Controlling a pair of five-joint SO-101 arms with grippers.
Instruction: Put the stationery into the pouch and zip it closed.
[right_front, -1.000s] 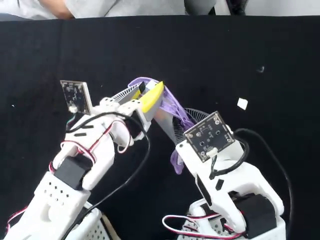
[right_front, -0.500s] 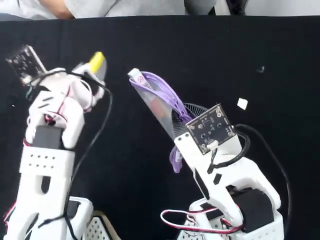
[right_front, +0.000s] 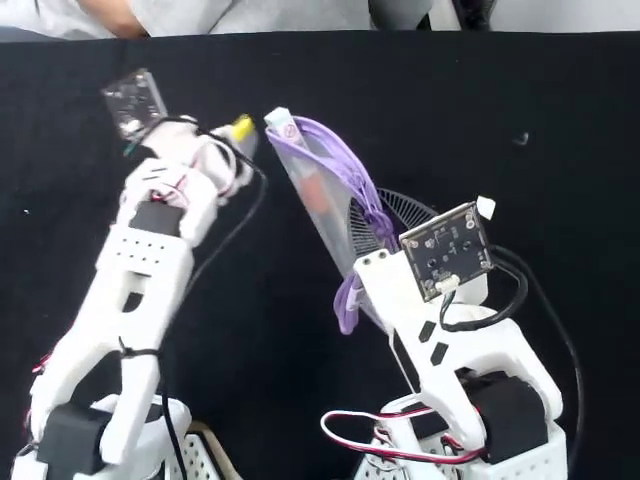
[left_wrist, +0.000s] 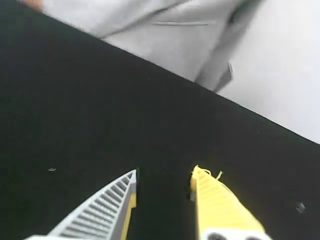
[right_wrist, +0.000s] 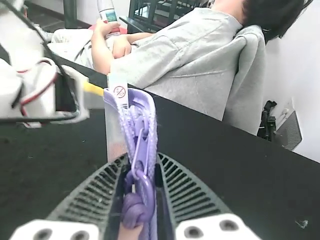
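Since half a second ago the left arm has swung back from the far left toward the pouch (right_front: 318, 195), though it stands farther from it than a second ago, when its tip was at the pouch's upper end. The right arm has shifted slightly to the right, and the pouch's far tip has risen.

Left: the left pincer (left_wrist: 165, 179) hangs above the tabletop (right_front: 520, 90) with its jaws moderately apart and nothing between them. In the high view only its yellow finger (right_front: 243, 128) is plain; the other is hard to make out against the arm and its cable.

Centre: the pouch is lifted off the tabletop and seen edge-on. Its long axis runs from the right pincer up and away toward the far left, and a white tab (right_front: 279, 123) marks the far end, near the yellow finger but apart from it. A purple cord (right_front: 347, 303) hangs looped below. A reddish shape shows through the clear wall; what it is cannot be told. The near end is hidden under the right arm.

Right: the right pincer (right_wrist: 141, 167) is clamped on the pouch (right_wrist: 131, 112), jaws narrow on both sides.

Surroundings: black tabletop with a white scrap (right_front: 486, 207) just beside the right wrist camera board. A pale wall (left_wrist: 285, 75) lies beyond the far edge.
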